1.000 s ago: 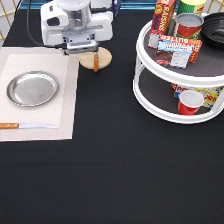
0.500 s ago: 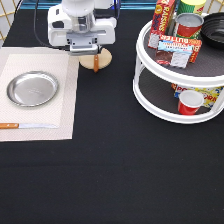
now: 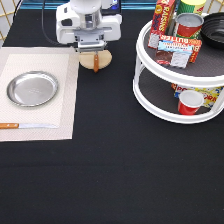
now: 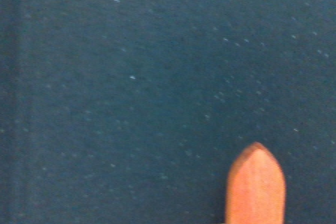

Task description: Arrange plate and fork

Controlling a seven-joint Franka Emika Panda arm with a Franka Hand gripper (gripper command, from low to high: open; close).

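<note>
Gripper (image 3: 93, 50) over the wooden coaster (image 3: 96, 59) near the worktop's far edge, open above the fork (image 3: 95, 62)

A red box (image 3: 163, 17) on the tiered stand (image 3: 175, 75) at the far right corner reads "RAISINS". The fork's brown-orange handle lies below the open fingers, long axis pointing toward the near edge; its rounded tip (image 4: 255, 187) shows close up over black cloth. The shiny round plate (image 3: 32, 88) sits on the cream placemat (image 3: 67, 100) at the left edge, knife (image 3: 25, 125) beside it
</note>
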